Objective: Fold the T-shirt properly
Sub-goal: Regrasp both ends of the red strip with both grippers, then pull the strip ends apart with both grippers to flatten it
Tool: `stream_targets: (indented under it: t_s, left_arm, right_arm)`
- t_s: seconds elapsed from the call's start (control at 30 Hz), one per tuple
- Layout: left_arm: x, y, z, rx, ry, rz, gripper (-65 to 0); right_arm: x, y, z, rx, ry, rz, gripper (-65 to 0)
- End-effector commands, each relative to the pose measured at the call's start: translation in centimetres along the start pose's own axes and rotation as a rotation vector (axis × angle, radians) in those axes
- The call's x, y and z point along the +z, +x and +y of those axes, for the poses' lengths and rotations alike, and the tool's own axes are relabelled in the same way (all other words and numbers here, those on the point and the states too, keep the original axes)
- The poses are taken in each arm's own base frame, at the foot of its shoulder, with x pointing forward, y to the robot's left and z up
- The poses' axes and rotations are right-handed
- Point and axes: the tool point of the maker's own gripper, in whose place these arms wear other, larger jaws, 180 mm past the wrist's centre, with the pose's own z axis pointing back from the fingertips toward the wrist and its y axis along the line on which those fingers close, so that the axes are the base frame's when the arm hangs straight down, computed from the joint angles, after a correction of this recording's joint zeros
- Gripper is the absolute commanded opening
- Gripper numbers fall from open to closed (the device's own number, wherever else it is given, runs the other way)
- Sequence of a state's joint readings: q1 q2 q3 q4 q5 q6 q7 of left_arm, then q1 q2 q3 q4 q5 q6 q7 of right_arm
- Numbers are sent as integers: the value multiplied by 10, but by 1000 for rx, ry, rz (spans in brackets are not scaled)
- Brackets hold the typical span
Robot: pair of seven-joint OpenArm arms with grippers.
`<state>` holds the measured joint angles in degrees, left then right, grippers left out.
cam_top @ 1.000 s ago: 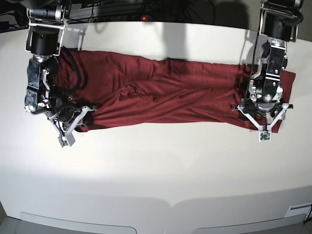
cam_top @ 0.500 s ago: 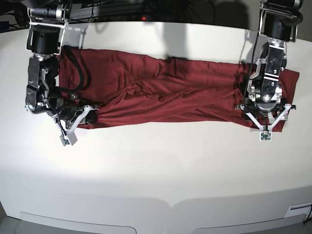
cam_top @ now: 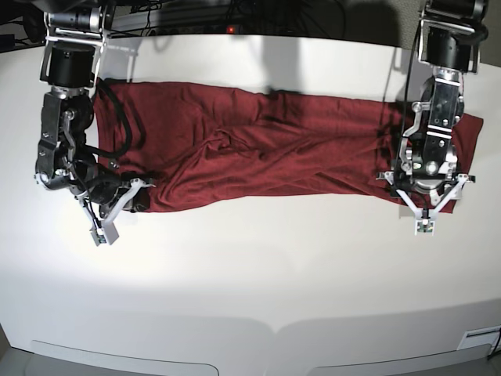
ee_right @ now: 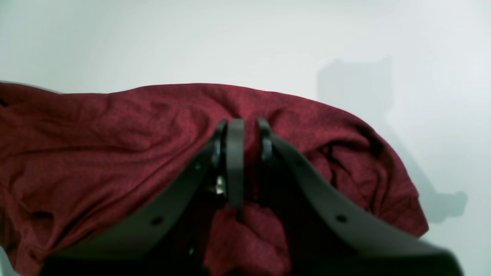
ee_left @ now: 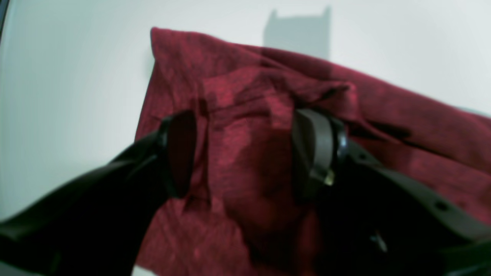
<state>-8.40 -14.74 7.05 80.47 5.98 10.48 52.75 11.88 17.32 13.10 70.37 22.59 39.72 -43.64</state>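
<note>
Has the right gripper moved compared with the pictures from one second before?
Yes. The right gripper, shut on the shirt, slid slightly toward the table's near edge.

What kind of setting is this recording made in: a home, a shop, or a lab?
Most likely a lab or robot test bench: a bare white table with two arms mounted at its back edge, loose cables behind it, and only a maroon T-shirt laid out.

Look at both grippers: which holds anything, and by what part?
The right gripper pinches a bunched fold at one end of the T-shirt. The left gripper stands open over the other end, holding nothing.
</note>
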Motion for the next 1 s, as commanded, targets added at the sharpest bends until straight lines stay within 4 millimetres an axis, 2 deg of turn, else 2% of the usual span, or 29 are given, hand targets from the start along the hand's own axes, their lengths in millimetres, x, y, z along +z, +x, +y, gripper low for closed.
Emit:
stream_targets:
  t_s: [0.0, 0.27, 0.43, 0.57, 0.67, 0.73, 0.83, 0.97]
  left_arm:
    - [7, 22, 10, 12, 20, -53, -272]
    - [34, 51, 25, -32, 94, -131, -272]
    - [42, 66, 7, -50, -9, -195, -272]
    - [42, 65, 11, -46, 13, -190, -272]
    - [42, 60, 18, -12, 47, -161, -272]
    - [40, 52, 16, -8, 36, -122, -272]
    - [39, 45, 11, -7, 17, -117, -272]
    - [37, 32, 2, -26, -24, -104, -272]
  right_arm:
    - [7, 22, -5, 25, -10, -52, -595]
    - [7, 20, -5, 24, -10, -41, -595]
    - [8, 20, 6, -10, 45, -36, -577]
    - [19, 27, 27, -11, 130, -14, -483]
    - [31, 44, 38, 40, 144, -47, -483]
    - [37, 49, 42, 67, 139, -65, -483]
    - [35, 40, 48, 63, 148, -64, -483]
    - [24, 13, 69, 57, 196, -26, -483]
